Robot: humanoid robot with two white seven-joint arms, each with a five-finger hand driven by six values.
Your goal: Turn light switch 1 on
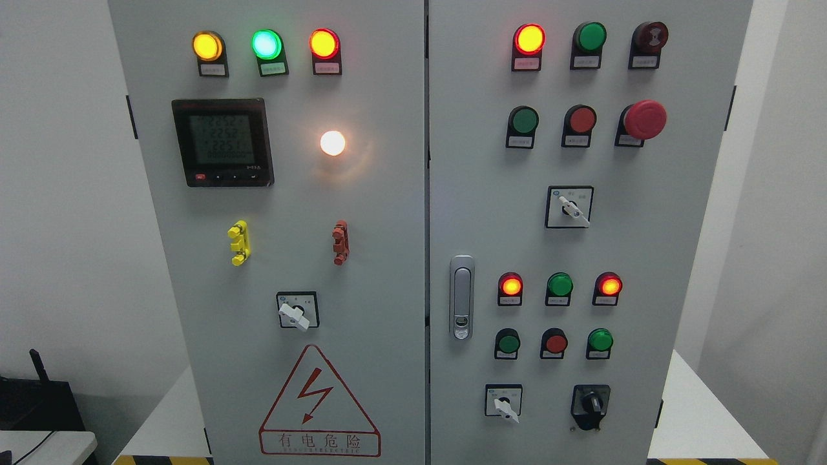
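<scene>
**Control cabinet, head view: no hand in frame**

White walls are seen behind a grey sheet-metal cabinet (387, 271) with two smooth doors. On the left door a round white lamp (333, 143) glows beside a square black meter (222, 142). Light switch 1 cannot be identified with certainty; a white-levered rotary selector (297, 311) is mounted below, above a red triangular warning sign (319, 403). Neither robot hand is visible, so finger state cannot be told.

Layout around the handle (461, 297)
The meter (221, 143) sat up-left of it; the mushroom button (643, 120) up-right; the warning sign (319, 403) down-left.
</scene>
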